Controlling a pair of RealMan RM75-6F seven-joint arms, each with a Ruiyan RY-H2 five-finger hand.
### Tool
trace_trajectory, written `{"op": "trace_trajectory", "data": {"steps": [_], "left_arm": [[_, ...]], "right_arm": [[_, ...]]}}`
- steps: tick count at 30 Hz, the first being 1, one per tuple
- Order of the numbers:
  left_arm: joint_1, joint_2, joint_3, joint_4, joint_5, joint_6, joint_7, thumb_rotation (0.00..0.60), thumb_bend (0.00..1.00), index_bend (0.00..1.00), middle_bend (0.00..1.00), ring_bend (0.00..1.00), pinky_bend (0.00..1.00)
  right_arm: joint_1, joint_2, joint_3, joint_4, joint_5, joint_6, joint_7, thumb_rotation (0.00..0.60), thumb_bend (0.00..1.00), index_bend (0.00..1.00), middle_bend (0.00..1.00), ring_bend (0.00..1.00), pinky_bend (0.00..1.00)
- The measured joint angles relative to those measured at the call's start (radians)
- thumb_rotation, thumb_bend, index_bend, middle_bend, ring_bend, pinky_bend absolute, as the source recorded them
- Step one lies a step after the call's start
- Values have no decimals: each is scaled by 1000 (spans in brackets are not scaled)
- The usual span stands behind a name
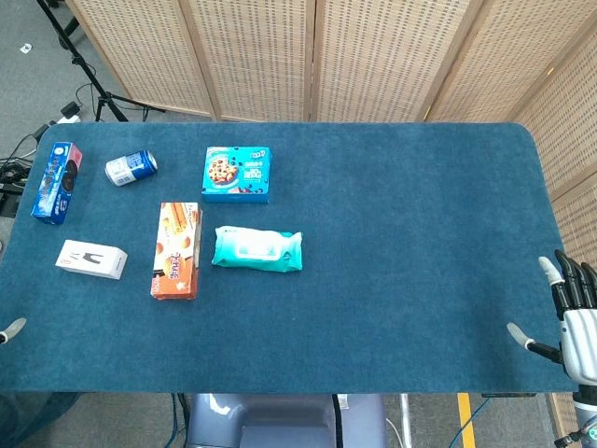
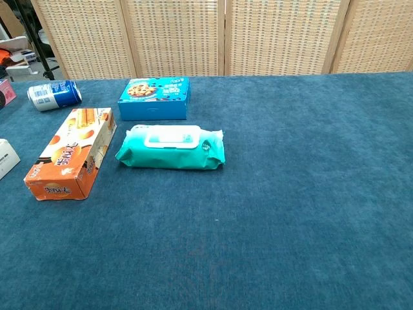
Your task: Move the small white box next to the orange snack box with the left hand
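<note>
From the head view I see a blue cloth-covered counter (image 1: pixel 392 233) with wicker screens behind it. The small white box (image 1: pixel 90 259) lies flat near the counter's left edge, just left of the orange snack box (image 1: pixel 176 250), with a strip of blue cloth between them. In the chest view only a corner of the white box shows at the left border.

Of my left hand (image 1: pixel 11 330) I see only a pale tip poking in at the left edge, below the white box and apart from it; I cannot tell how its fingers are set. My right hand (image 1: pixel 571 313) hovers at the counter's far right edge, fingers (image 1: pixel 560 273) spread apart and holding nothing, well away from the box.

Just right of the orange snack box lies a teal wet-wipes pack (image 1: pixel 257 249). Behind them sit a blue cookie box (image 1: pixel 236 174), a blue-and-white drink can (image 1: pixel 131 168) on its side, and a blue biscuit box (image 1: pixel 57 182).
</note>
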Motion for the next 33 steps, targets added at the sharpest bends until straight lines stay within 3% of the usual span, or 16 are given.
{"op": "trace_trajectory", "data": {"steps": [11,17,25,33], "left_arm": [[-12,-2,-2,6,-4,-25,5,600,0,0,0,0,0],[-85,-25,-14,73,8,-125,-29,600,0,0,0,0,0],[-270,-125,-7,335,78,-365,-97,600,0,1,0,0,0],[-426,-320,39,641,128,-577,-99,600,0,47,0,0,0]], "right_arm": [[-1,2,0,-4,5,-3,0,600,0,0,0,0,0],[2,6,4,-6,15,-13,10,600,0,0,0,0,0],[9,3,11,-6,40,-31,3,600,0,0,0,0,0],[14,0,20,-2,64,-48,1,600,0,0,0,0,0]]}}
